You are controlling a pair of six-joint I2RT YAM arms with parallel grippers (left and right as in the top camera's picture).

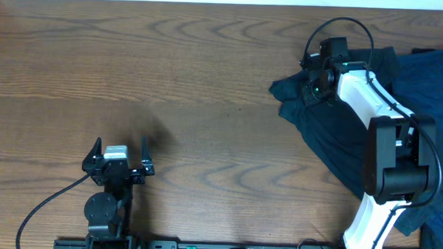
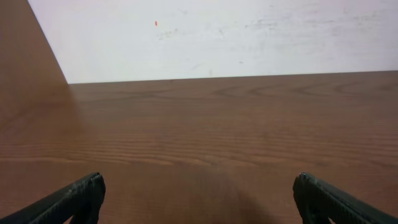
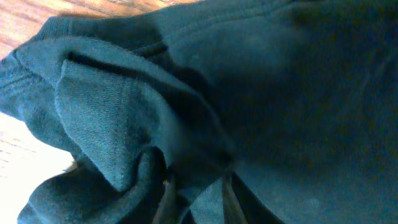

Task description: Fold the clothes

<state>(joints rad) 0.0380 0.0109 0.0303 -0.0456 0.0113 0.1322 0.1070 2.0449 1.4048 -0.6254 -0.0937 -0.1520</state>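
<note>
Positions are given relative to the T-shirt (image 1: 321, 139).

- Nearest: left gripper (image 1: 120, 149) sits well to the left of the T-shirt, close to the near edge of the table (image 1: 208, 80). Its jaws are spread fully wide and hold nothing. The left wrist view shows only bare wood between the fingertips (image 2: 78, 198).
- The T-shirt lies crumpled on the right side of the table, with the right arm reaching over it. The near part is flat-ish. The far-left corner is bunched into folds with a stitched hem showing, probably a sleeve.
- Right gripper (image 3: 196, 196) is at that far-left bunch, nosed down into the cloth. The two fingertips (image 3: 229, 194) stand only a little apart, with a ridge of fabric in the gap. Cannot tell whether that ridge is pinched or lying loose between them.
- Farthest: a bluer garment (image 1: 430, 76) lies against the T-shirt's far-right side. Cannot tell which overlaps which.

Handling, judged:
- The knit is soft, limp and light.
- It will not slip much on wood, but it will drape and drag rather than keep its shape.
- A single pinch lifts only a local peak.
- Better holds are the doubled hem or a sleeve seam, where the cloth is thicker.
- Ideally use two corners, one per arm, to spread it flat before any fold.
- Risk: catching two layers at once in the bunch.
</note>
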